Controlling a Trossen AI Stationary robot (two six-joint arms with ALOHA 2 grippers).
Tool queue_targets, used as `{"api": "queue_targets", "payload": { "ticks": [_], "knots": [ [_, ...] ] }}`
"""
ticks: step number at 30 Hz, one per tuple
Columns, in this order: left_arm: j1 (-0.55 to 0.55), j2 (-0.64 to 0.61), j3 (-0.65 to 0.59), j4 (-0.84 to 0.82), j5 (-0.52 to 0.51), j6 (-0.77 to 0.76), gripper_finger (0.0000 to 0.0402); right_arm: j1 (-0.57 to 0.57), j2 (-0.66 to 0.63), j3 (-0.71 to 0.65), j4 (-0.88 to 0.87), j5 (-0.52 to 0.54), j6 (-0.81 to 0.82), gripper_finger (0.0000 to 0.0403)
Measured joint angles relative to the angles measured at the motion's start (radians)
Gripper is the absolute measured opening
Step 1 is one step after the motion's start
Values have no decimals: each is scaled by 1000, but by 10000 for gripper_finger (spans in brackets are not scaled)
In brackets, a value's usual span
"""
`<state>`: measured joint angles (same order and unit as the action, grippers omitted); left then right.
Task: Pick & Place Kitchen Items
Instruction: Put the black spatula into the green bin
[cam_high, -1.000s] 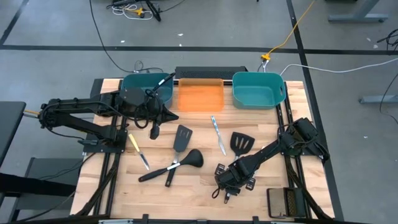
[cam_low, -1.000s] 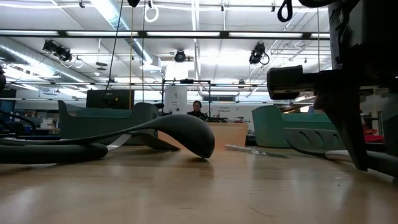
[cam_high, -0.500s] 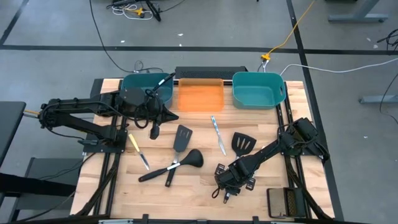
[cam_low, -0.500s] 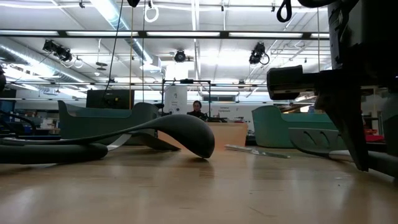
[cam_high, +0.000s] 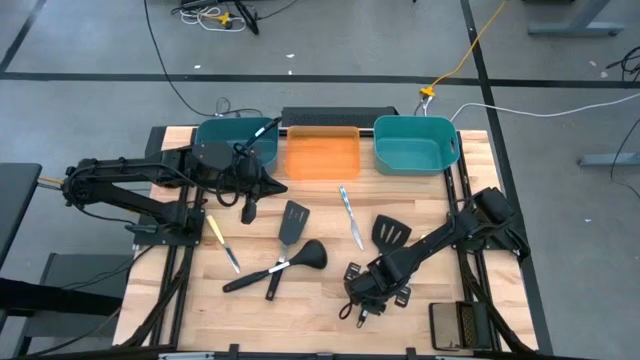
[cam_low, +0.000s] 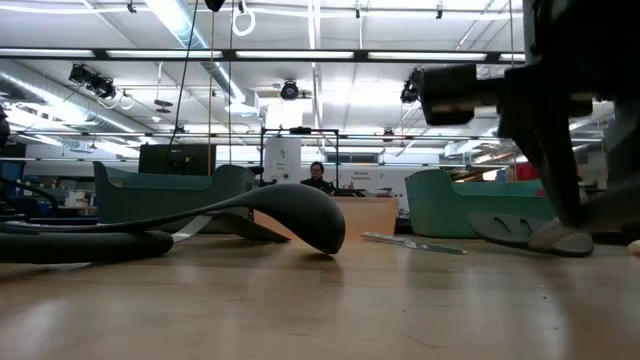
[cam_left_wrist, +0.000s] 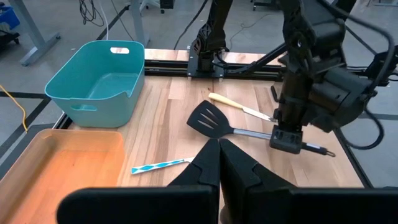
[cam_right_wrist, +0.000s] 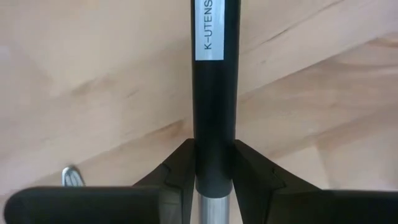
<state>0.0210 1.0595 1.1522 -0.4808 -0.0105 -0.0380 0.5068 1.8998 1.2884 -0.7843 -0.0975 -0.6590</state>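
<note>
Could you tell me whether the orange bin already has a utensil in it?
No, in the high view the orange bin shows only its bare floor, with no utensil inside.

Table (cam_high: 320, 300): pale wood planks, smooth, with a light sheen in the low view. Teal bins (cam_high: 415, 145) at upper left and upper right of the high view: smooth plastic. Orange bin (cam_high: 322, 155), upper centre: translucent plastic. Slotted spatula (cam_left_wrist: 211, 119): matt black plastic blade on a bright metal shaft. Its handle (cam_right_wrist: 214, 93), centre of the right wrist view: smooth black plastic bearing a white paper label. Ladle (cam_low: 290, 215): matt black plastic.
</note>
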Motion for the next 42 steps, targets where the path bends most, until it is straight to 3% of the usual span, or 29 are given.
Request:
{"api": "queue_targets", "payload": {
  "ticks": [23, 42],
  "knots": [
    [0, 0, 0, 0, 3, -10, 4, -28, -22, 126, -73, 3, 103, 88],
    [0, 0, 0, 0, 3, -9, 4, -29, -225, 126, -110, 37, 263, 84]
  ]
}}
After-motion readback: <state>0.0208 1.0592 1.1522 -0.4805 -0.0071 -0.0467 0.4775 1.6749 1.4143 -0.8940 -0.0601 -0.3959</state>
